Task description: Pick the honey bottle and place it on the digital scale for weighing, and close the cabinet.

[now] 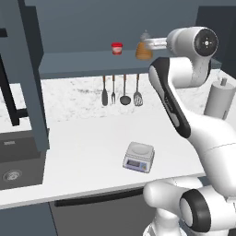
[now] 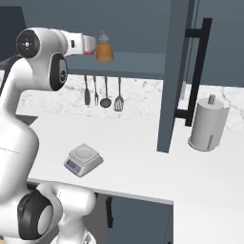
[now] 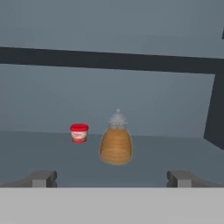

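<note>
The honey bottle point(image 3: 116, 144) stands upright on the lowest shelf point(image 1: 83, 62) of the cabinet point(image 2: 174, 71), about midway between the shelf's front and back edges and roughly midway along its visible length. A red-lidded jar point(image 3: 79, 132) stands on the same shelf, farther back and apart from the bottle, on its left in the hand view.

The gripper point(image 3: 111, 178) is level with the shelf and points at the bottle. Its 2 fingertips point(image 3: 41, 178) are spread wide, with nothing between them; the bottle is ahead of the tips, centred on the gap, not touched.

The digital scale point(image 1: 138, 156) sits on the white counter point(image 1: 87, 152), toward the counter's front edge, below the shelf. Its top plate carries nothing.

The cabinet doors are swung out: 1 door edge point(image 1: 27, 78) projects over the counter's left end beside the sink point(image 1: 18, 163), and the other, with its black bar handle point(image 2: 195, 71), projects over the counter next to the paper towel roll point(image 2: 208, 124). 4 utensils point(image 1: 120, 90) hang on the marbled wall under the shelf's front edge.
</note>
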Robot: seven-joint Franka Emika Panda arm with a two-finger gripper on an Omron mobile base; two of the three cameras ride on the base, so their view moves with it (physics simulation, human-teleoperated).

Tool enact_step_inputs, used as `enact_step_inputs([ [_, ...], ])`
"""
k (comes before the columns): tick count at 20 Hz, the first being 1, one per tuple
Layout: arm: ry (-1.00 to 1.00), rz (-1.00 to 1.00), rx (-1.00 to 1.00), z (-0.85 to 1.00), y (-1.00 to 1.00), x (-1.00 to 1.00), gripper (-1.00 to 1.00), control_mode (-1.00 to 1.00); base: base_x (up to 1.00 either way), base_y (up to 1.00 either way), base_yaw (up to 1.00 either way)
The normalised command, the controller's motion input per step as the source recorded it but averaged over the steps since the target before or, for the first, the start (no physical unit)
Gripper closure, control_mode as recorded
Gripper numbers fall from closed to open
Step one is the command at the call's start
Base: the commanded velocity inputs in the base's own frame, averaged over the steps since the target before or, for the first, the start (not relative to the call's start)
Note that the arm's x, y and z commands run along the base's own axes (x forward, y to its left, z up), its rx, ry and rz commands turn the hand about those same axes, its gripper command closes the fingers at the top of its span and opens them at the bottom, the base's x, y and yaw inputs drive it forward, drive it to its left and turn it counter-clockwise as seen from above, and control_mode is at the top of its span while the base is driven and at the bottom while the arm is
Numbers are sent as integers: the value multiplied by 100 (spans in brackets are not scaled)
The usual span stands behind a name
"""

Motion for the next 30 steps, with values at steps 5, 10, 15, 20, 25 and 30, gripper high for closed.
enact_step_inputs([
  [5, 0, 2, 0, -2, -1, 28, -100, -100, 0, 0, 0],
  [10, 0, 2, 0, 0, -4, 27, -100, -100, 0, 0, 0],
  [15, 0, 0, 0, 0, -1, 25, -100, -100, 0, 0, 0],
  [20, 0, 0, 0, 0, -1, 25, -100, -100, 0, 0, 0],
  [25, 0, 0, 0, 0, 0, 23, -100, -100, 0, 0, 0],
  [30, 0, 0, 0, 0, 0, 27, -100, -100, 0, 0, 0],
])
